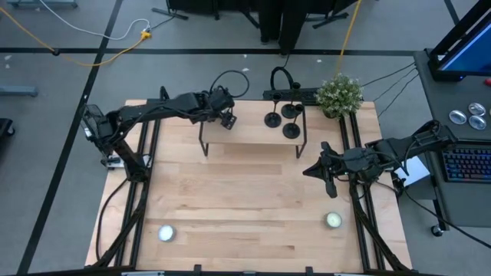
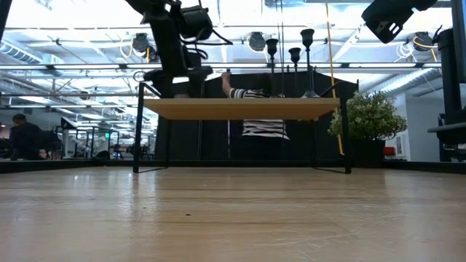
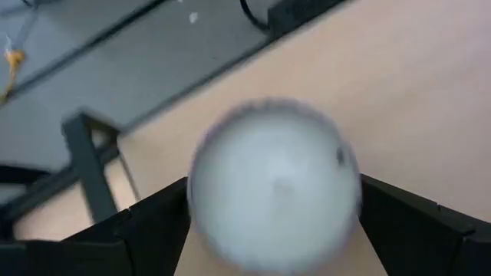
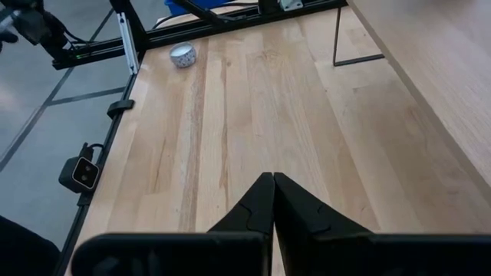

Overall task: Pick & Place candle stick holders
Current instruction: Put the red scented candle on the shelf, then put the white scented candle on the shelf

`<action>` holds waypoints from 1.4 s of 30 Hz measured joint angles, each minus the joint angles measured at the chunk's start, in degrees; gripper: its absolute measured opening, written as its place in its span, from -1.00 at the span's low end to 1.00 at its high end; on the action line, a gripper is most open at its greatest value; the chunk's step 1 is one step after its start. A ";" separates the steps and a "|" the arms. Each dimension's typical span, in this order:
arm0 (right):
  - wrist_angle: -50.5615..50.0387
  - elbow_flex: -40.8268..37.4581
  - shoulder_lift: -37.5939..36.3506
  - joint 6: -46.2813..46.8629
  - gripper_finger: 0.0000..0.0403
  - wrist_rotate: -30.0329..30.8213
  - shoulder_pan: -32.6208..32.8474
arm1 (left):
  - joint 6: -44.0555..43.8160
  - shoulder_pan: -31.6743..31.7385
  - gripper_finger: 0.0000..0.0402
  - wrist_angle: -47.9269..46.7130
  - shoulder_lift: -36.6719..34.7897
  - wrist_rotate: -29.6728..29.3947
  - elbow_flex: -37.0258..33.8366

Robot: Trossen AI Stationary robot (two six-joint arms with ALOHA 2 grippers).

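Observation:
Three black candle stick holders point(image 1: 272, 119), point(image 1: 291, 111), point(image 1: 291, 131) stand on their round bases on the right half of a small raised wooden shelf point(image 1: 253, 138). In the low view their stems point(image 2: 295, 62) rise above the shelf top. My left gripper point(image 1: 224, 110) is over the shelf's far left part, shut on a white round tealight candle point(image 3: 272, 184). My right gripper point(image 1: 311, 170) is shut and empty, above the table to the right of the shelf; its own wrist view point(image 4: 272, 184) shows the fingers closed. My left gripper pinches the tealight between its two fingers point(image 3: 153, 222), one on each side of its round side wall point(image 3: 201, 207). The fingers point down over the shelf top. Whether the tealight rests on the shelf or hangs just above it, I cannot tell.
Two more white tealights lie on the table near its front edge, at left point(image 1: 166, 233) and right point(image 1: 333, 220). A small green plant point(image 1: 339, 93) stands at the far right corner. A person in a striped top point(image 2: 255, 109) shows behind the shelf.

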 joint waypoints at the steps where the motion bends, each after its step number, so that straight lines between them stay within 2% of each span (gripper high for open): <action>1: 0.01 0.00 0.00 -0.02 -1.00 -0.04 0.00 | 0.19 0.03 0.76 -0.11 -0.78 -0.06 -0.04; 9: 0.09 0.00 0.00 -0.02 -1.00 -0.10 0.02 | 2.13 0.26 0.76 2.80 -7.59 -0.71 -0.04; 13: 0.11 0.00 0.00 -0.02 -1.00 -0.12 0.02 | 0.95 -0.66 0.76 3.60 -12.36 3.53 0.08; 17: 0.11 0.00 0.00 -0.02 -1.00 -0.12 0.02 | -0.64 -3.58 0.76 3.94 -17.57 10.21 0.10; 24: 0.13 0.02 0.00 -0.11 -1.00 -0.12 0.02 | -6.04 -14.41 0.76 1.26 -24.29 19.32 0.22; 28: 0.13 0.02 0.00 -0.21 -1.00 -0.12 0.02 | -15.15 -21.78 0.76 -7.17 -25.75 20.57 0.22; 36: 0.13 0.02 0.00 -0.10 -1.00 0.01 0.00 | -39.38 -35.29 0.76 -31.23 -25.07 21.95 0.22; 39: 0.17 0.02 0.00 -0.08 -1.00 0.05 0.00 | -47.02 -40.07 0.76 -35.52 -25.06 22.03 0.22; 42: 0.18 0.02 0.00 -0.08 -1.00 0.06 0.00 | -51.71 -44.70 0.76 -35.54 -25.12 22.00 0.22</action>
